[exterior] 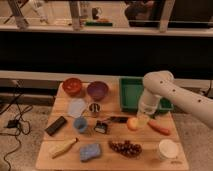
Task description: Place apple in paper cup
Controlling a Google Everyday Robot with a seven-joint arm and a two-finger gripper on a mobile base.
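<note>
The apple (pixel 132 123), small and yellow-orange, is at the middle right of the wooden table (pixel 60 160). My gripper (pixel 141 120) hangs down from the white arm right against the apple's right side; whether it holds the apple is not clear. The paper cup (pixel 167 148), wide and cream, stands at the table's front right corner, to the right of and nearer than the apple, apart from the gripper.
An orange carrot (pixel 160 128) lies just right of the apple. Dark grapes (pixel 125 147) sit in front of it. A green tray (pixel 131 93) is behind the gripper. Left of it are a purple bowl (pixel 97 90), red bowl (pixel 73 86), metal cup (pixel 94 109), blue cup (pixel 80 124) and blue sponge (pixel 90 151).
</note>
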